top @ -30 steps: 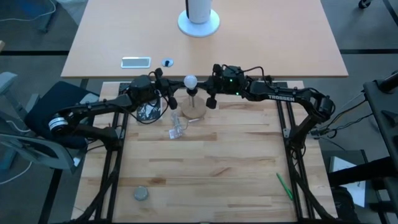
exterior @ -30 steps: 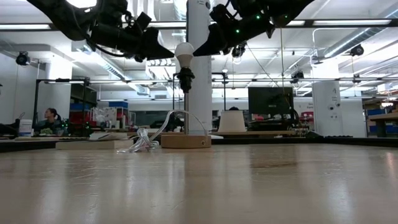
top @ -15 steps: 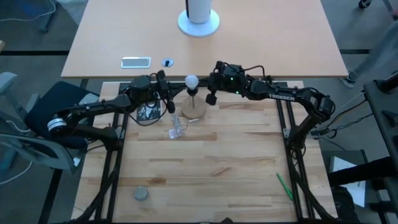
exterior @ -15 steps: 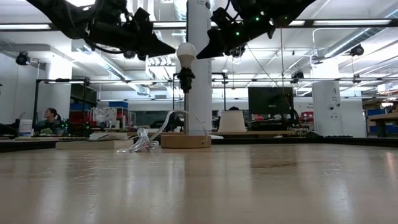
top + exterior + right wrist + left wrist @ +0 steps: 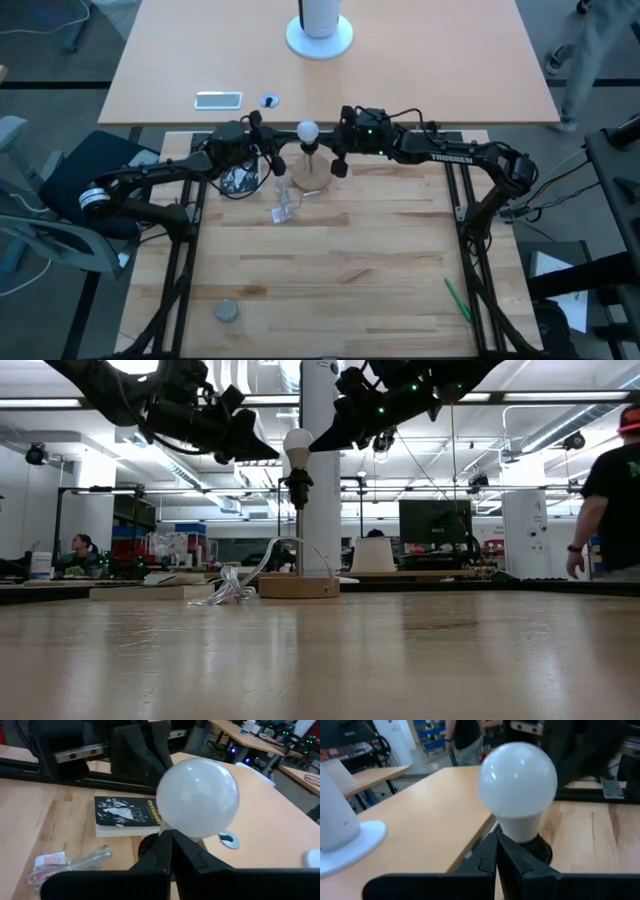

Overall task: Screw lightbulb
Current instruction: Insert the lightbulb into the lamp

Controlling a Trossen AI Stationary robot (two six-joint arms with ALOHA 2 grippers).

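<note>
The white frosted lightbulb (image 5: 307, 130) stands upright in a black socket (image 5: 298, 488). The socket sits on a thin post over a round wooden base (image 5: 295, 587) near the table's far edge. My left gripper (image 5: 272, 456) is shut and points level at the bulb from the table's left, its tips (image 5: 496, 837) just short of the bulb's neck (image 5: 520, 827). My right gripper (image 5: 316, 444) is shut too. It points at the bulb (image 5: 197, 795) from the table's right. My left gripper has a narrow gap to the bulb in the low view and touches nothing that I can see. My right gripper's shut tips (image 5: 170, 834) reach the outline of the globe's right side (image 5: 311, 446), coming level from the table's right. Whether they touch it I cannot tell.
A bundled clear cord and a black booklet (image 5: 238, 180) lie left of the base. A grey disc (image 5: 227, 312) and a green pen (image 5: 457, 298) lie near the front edge. Behind stands a desk with a white lamp foot (image 5: 320, 38). A person (image 5: 610, 490) stands far right.
Both grippers have stayed shut beside the bulb, and the bulb has kept its place. A person has come into view beyond the table's right side.
</note>
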